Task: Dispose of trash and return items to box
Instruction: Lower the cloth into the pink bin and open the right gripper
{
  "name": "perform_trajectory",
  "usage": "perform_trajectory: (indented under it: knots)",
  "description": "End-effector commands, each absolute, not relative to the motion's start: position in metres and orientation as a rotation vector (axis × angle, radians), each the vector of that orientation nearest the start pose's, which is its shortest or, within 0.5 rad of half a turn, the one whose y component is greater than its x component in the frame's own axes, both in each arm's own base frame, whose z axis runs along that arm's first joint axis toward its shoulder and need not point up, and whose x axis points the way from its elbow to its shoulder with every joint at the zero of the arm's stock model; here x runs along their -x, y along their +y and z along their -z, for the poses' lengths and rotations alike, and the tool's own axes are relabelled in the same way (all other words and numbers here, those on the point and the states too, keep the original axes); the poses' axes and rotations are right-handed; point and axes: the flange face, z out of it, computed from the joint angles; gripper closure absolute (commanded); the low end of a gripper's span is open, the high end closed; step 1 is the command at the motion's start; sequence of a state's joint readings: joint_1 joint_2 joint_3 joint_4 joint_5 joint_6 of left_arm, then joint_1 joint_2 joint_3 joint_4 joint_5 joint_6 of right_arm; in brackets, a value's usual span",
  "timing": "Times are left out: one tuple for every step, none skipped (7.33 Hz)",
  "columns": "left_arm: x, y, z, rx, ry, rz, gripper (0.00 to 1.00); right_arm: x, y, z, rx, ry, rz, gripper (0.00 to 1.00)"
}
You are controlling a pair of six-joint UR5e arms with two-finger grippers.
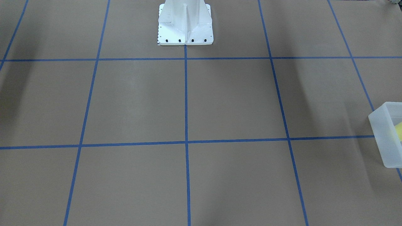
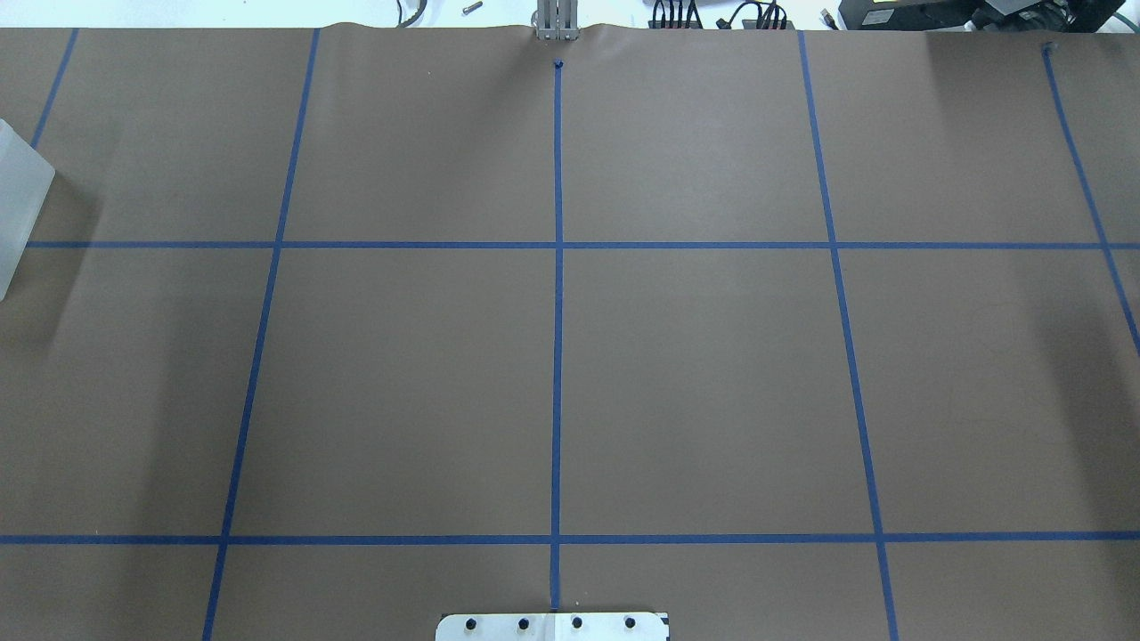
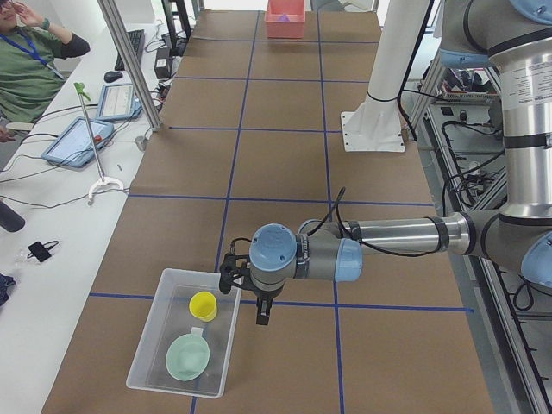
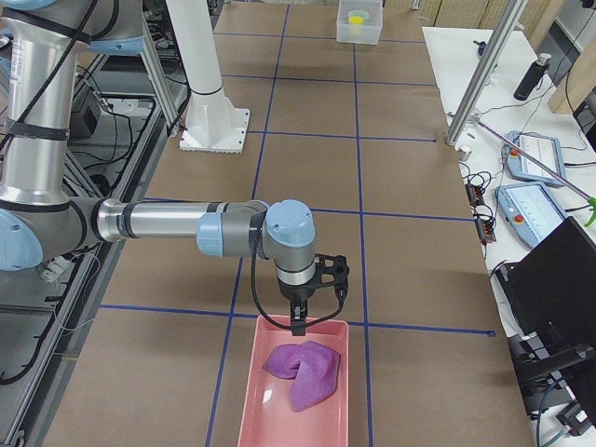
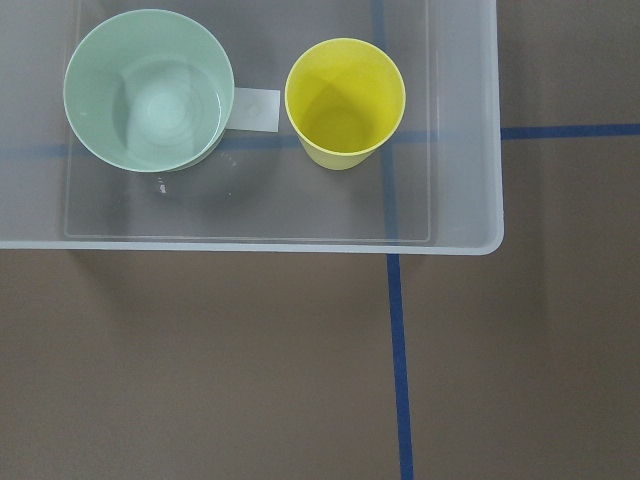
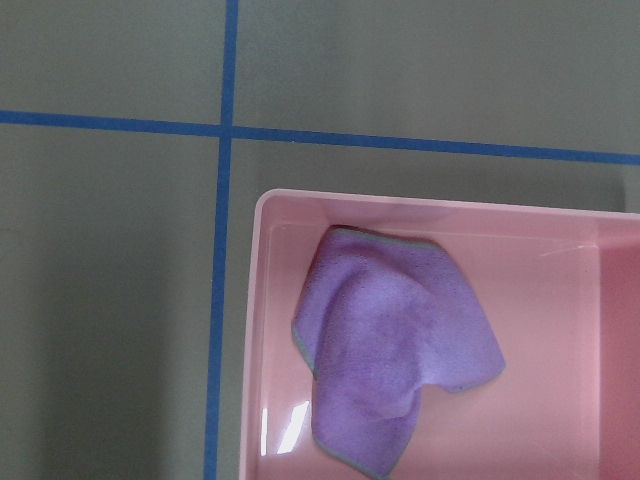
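The frosted box (image 5: pixel 250 245) stands at the table's end on my left, and also shows in the exterior left view (image 3: pixel 151 349) and at the edges of the front-facing (image 1: pixel 384 138) and overhead (image 2: pixel 18 196) views. The yellow cup (image 5: pixel 345 100) and mint-green bowl (image 5: pixel 150 90) stand upright inside it, side by side. My left gripper (image 3: pixel 257 306) hangs just beside the box's rim, near the cup (image 3: pixel 203 304). My right gripper (image 4: pixel 315 312) hangs over the near end of a pink tray (image 4: pixel 244 410) holding a purple cloth (image 6: pixel 390 350). I cannot tell whether either gripper is open or shut.
The white pedestal base (image 1: pixel 185 25) stands at the table's robot side, at mid-width. Blue tape lines grid the brown table. A side bench with tablets (image 3: pixel 78 138) and a seated operator (image 3: pixel 26 60) runs along the far edge.
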State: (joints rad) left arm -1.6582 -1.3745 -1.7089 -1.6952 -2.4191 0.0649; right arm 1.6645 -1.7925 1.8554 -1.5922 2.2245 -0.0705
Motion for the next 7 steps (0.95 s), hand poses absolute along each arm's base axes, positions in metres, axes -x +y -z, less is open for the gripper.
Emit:
perform_trajectory:
  knots:
    - [0.0944, -0.4056, -0.6621, -0.125, 0.841, -0.007, 0.01, -0.1075, -0.3922, -0.6254, -0.096, -0.678, -0.008, 0.00]
    - [0.0944, -0.4056, -0.6621, -0.124, 0.841, -0.004, 0.01, -0.1075, -0.3922, -0.6246, -0.097, -0.678, -0.007, 0.00]
    - [0.0944, -0.4056, -0.6621, -0.124, 0.841, -0.004, 0.01, -0.1075, -0.3925, -0.6216, -0.103, -0.678, -0.005, 0.00]
    - [0.0944, -0.4064, -0.6615, -0.125, 0.841, -0.005, 0.01, -0.1074, -0.3926, -0.6200, -0.106, -0.679, -0.004, 0.00]
    - [0.0944, -0.4064, -0.6615, -0.127, 0.841, -0.008, 0.01, -0.1074, -0.3927, -0.6200, -0.106, -0.679, -0.004, 0.00]
    - [0.0944, -0.4056, -0.6621, -0.124, 0.841, -0.004, 0.01, -0.1074, -0.3927, -0.6200, -0.106, -0.679, -0.004, 0.00]
    - [0.0944, -0.4064, -0.6615, -0.125, 0.841, -0.005, 0.01, -0.1074, -0.3927, -0.6192, -0.108, -0.679, -0.004, 0.00]
